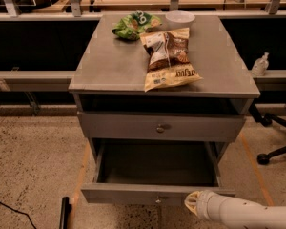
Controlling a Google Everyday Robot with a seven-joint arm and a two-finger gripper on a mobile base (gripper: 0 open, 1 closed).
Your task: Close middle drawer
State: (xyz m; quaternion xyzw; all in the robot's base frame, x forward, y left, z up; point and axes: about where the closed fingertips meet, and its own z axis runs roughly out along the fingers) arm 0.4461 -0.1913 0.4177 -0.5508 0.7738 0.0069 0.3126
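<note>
The middle drawer (133, 193) stands pulled far out of the grey cabinet (109, 68), w/ its small knob (157, 200) at front ctr, and the gripper (193, 205) sits at the front's lower-right edge, touching or just beside it (how far it's open: can't tell).

claw (194, 205) low right by middle drawer (133, 193) front, its arm (248, 214) cut by bottom and right edges, drawer knob (158, 200) barely resolved, chair base (276, 152) cropped at right
</note>
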